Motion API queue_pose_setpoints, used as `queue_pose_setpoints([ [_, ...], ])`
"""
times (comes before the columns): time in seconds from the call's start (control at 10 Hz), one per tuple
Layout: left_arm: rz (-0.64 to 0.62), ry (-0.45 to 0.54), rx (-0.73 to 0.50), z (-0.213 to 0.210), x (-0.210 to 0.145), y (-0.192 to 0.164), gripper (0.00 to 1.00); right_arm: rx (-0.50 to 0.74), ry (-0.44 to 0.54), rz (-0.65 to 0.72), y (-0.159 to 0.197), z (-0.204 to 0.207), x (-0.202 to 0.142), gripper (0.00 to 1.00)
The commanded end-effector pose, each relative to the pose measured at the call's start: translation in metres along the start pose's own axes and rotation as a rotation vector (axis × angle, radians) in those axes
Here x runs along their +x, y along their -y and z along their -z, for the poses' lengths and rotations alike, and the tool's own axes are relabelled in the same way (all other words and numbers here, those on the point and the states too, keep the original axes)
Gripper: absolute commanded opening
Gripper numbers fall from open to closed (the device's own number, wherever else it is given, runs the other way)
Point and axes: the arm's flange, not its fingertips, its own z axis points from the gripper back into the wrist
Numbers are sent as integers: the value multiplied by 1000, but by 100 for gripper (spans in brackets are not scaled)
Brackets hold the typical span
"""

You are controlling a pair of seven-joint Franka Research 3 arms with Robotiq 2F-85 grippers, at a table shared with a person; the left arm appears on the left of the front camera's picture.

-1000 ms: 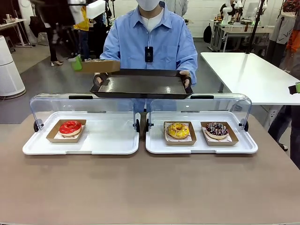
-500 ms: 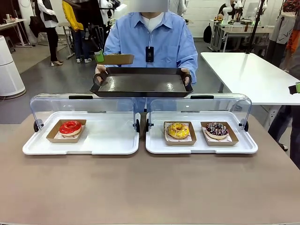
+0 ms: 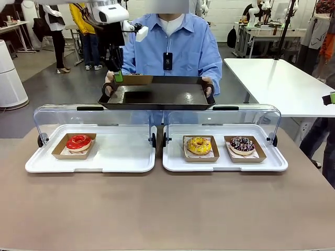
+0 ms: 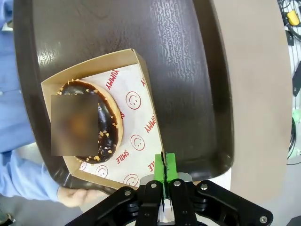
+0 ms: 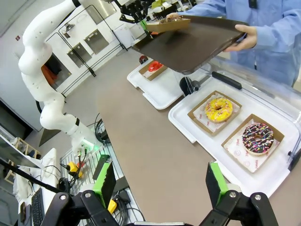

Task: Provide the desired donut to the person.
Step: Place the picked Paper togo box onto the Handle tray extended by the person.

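Note:
The person (image 3: 180, 49) in a light blue shirt holds a black tray (image 3: 157, 97) in both hands over the far side of the table. My left gripper (image 3: 119, 76) is shut on the edge of a cardboard tray (image 4: 141, 94) holding a chocolate donut (image 4: 112, 136) with nut crumbs. This cardboard tray (image 3: 136, 79) sits at the black tray's far left corner; whether it touches I cannot tell. In the left wrist view the left gripper (image 4: 164, 165) pinches the cardboard rim. My right gripper (image 5: 160, 183) hangs open above the table, holding nothing.
Two white display trays with raised clear lids stand on the table. The left one (image 3: 115, 157) holds a red donut (image 3: 78, 141). The right one (image 3: 272, 162) holds a yellow donut (image 3: 199, 145) and a sprinkled chocolate donut (image 3: 242, 144). A white table (image 3: 277, 78) stands at the right.
The cardboard tray with the donut moved right and down over the black tray's far left corner. My left arm has moved within the front view. The person kept the tray at about the same height.

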Motion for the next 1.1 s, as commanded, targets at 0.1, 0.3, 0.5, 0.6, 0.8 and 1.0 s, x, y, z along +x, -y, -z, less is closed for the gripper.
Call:
queue_pose_setpoints([
  [0.1, 30, -14, 13, 10, -1, -3, 1, 0, -2, 3, 1, 0, 0, 100],
  [0.3, 32, -15, 5, 14, -2, -2, 1, 0, -2, 3, 1, 0, 0, 100],
  [0.5, 32, -15, -7, 18, -5, -2, 1, 0, -2, 3, 1, 0, 0, 100],
  [0.6, 33, -6, -14, 20, -6, 0, 1, 0, -2, 3, 1, 0, 0, 100],
  [0.8, 45, -11, -29, 25, -7, -2, 1, 0, -2, 3, 1, 0, 0, 100],
  [1.0, 44, -4, -37, 30, -9, 1, 49, 0, -2, 3, 1, 0, 0, 100],
])
